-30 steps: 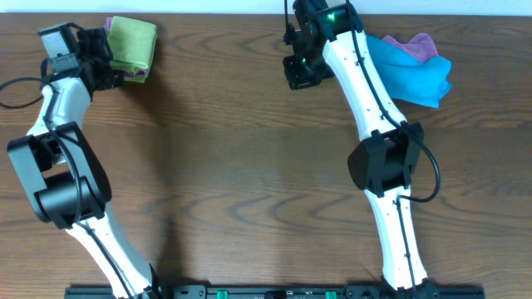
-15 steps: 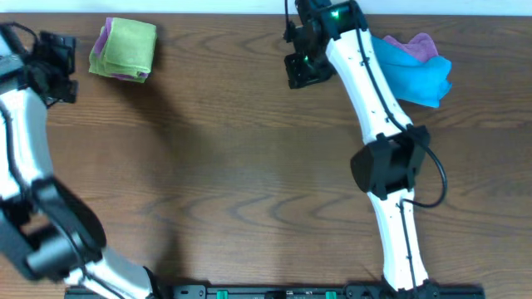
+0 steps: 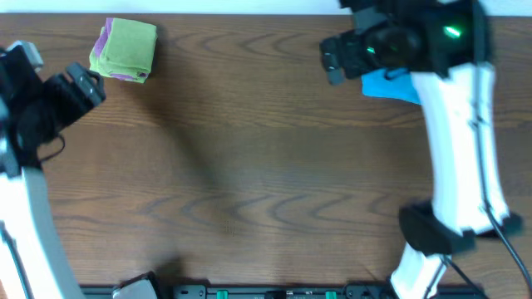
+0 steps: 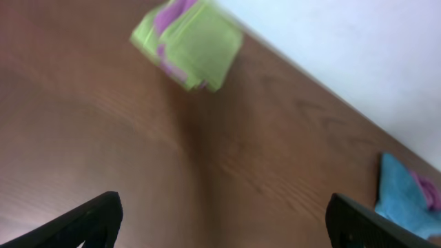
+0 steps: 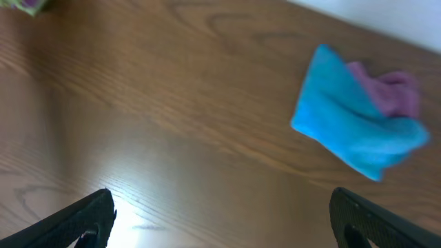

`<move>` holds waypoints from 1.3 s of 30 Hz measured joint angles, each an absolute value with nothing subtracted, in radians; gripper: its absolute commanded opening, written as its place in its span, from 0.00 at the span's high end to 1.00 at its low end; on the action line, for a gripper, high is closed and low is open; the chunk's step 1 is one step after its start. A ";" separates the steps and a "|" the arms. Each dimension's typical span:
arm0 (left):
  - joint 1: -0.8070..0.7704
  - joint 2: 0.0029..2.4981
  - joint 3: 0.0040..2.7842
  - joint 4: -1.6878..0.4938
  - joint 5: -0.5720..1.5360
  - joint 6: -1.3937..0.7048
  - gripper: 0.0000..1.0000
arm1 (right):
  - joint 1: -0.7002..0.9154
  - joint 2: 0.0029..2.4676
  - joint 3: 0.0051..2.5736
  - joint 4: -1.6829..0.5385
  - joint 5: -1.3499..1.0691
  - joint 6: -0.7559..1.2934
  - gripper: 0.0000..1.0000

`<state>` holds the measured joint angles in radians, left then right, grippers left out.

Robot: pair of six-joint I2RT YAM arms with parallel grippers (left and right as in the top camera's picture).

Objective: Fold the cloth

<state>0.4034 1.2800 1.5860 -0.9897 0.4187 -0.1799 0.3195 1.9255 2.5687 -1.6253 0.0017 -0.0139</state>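
Observation:
A folded green cloth [image 3: 125, 48] with purple layers lies at the table's far left; in the left wrist view the green cloth [image 4: 191, 43] sits well ahead of the fingers. My left gripper [image 3: 81, 88] hangs below and left of it, open and holding nothing [image 4: 224, 224]. A crumpled blue cloth [image 5: 348, 124] with a purple cloth [image 5: 391, 93] tucked behind it lies at the far right. The blue cloth [image 3: 387, 84] is mostly hidden under my right arm. My right gripper [image 3: 336, 58] hovers just left of it, open, nothing between its fingers [image 5: 227, 220].
The brown wooden table [image 3: 249, 166] ends at a white wall along its far edge [image 4: 358, 55]. A black rail [image 3: 274, 292] runs along the near edge. The right arm's white link [image 3: 461, 149] crosses the right side.
My right gripper has gone from shut to open, and that arm has swung right and risen toward the camera. My left arm has drawn back from the green cloth toward the left edge.

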 measured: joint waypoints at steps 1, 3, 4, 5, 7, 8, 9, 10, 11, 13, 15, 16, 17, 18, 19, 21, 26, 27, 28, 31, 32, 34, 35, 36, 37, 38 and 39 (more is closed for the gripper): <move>0.402 1.232 1.578 -0.987 0.424 -0.155 0.05 | 0.318 1.875 2.527 -1.617 0.009 -0.020 0.01; 0.394 1.107 1.549 -0.984 0.426 -0.105 0.05 | 0.318 1.762 2.417 -1.602 0.026 -0.031 0.01; 0.382 1.041 1.524 -0.970 0.414 -0.083 0.05 | 0.318 1.701 2.341 -1.573 0.033 -0.035 0.01; 0.362 0.983 1.494 -0.959 0.402 -0.064 0.05 | 0.318 1.633 2.250 -1.547 0.044 -0.039 0.01; 0.315 0.889 1.430 -0.945 0.373 -0.025 0.05 | 0.318 1.518 2.096 -1.510 0.065 -0.042 0.01; 0.288 0.847 1.393 -0.940 0.360 -0.005 0.05 | 0.318 1.459 2.014 -1.491 0.076 -0.042 0.01; 0.267 0.820 1.360 -0.939 0.353 0.009 0.05 | 0.318 1.412 1.948 -1.483 0.085 -0.043 0.01; 0.249 0.797 1.327 -0.942 0.344 0.025 0.05 | 0.317 1.352 1.865 -1.476 0.092 -0.045 0.01; 0.233 0.785 1.291 -0.946 0.338 0.038 0.05 | 0.317 1.317 1.816 -1.475 0.096 -0.045 0.01; 0.213 0.780 1.232 -0.966 0.332 0.059 0.05 | 0.317 1.232 1.697 -1.460 0.106 -0.046 0.01; 0.199 0.790 1.173 -0.974 0.336 0.078 0.05 | 0.317 1.156 1.575 -1.436 0.110 -0.046 0.01; 0.196 0.795 1.154 -0.974 0.341 0.084 0.05 | 0.317 1.129 1.527 -1.430 0.112 -0.045 0.01; 0.194 0.801 1.137 -0.975 0.350 0.089 0.05 | 0.317 1.097 1.474 -1.413 0.113 -0.045 0.01; 0.193 0.806 1.129 -0.975 0.360 0.095 0.05 | 0.317 1.074 1.434 -1.404 0.115 -0.045 0.01; 0.192 0.809 1.125 -0.973 0.370 0.102 0.05 | 0.317 1.057 1.406 -1.399 0.115 -0.045 0.01; 0.192 0.807 1.124 -0.966 0.386 0.107 0.05 | 0.317 1.034 1.374 -1.396 0.115 -0.045 0.01; 0.192 0.799 1.124 -0.965 0.400 0.102 0.05 | 0.317 1.021 1.368 -1.396 0.104 -0.045 0.01; 0.192 0.799 1.124 -0.965 0.402 0.097 0.05 | 0.317 1.021 1.368 -1.396 0.103 -0.045 0.01; 0.192 0.799 1.124 -0.966 0.405 0.086 0.05 | 0.317 1.021 1.368 -1.396 0.102 -0.045 0.01; 0.192 0.799 1.124 -0.967 0.411 0.052 0.05 | 0.317 1.021 1.368 -1.396 0.101 -0.045 0.01; 0.192 0.799 1.124 -0.968 0.414 0.038 0.05 | 0.317 1.021 1.368 -1.396 0.101 -0.045 0.01; 0.192 0.799 1.124 -0.968 0.420 0.002 0.05 | 0.317 1.021 1.368 -1.396 0.101 -0.045 0.01; 0.192 0.799 1.124 -0.968 0.420 -0.018 0.05 | 0.317 1.021 1.368 -1.396 0.101 -0.045 0.01; 0.192 0.799 1.124 -0.968 0.420 -0.034 0.05 | 0.317 1.021 1.368 -1.396 0.101 -0.045 0.01; 0.192 0.799 1.124 -0.968 0.420 -0.049 0.05 | 0.317 1.021 1.368 -1.396 0.101 -0.045 0.01; 0.192 0.799 1.124 -0.968 0.420 -0.060 0.05 | 0.317 1.021 1.368 -1.396 0.101 -0.045 0.01; 0.192 0.799 1.124 -0.968 0.420 -0.070 0.05 | 0.317 1.021 1.368 -1.396 0.101 -0.045 0.01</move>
<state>0.1925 0.7986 1.1240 -0.9680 0.4202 -0.0696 0.3172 1.0210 1.3682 -1.3960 0.1013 -0.0448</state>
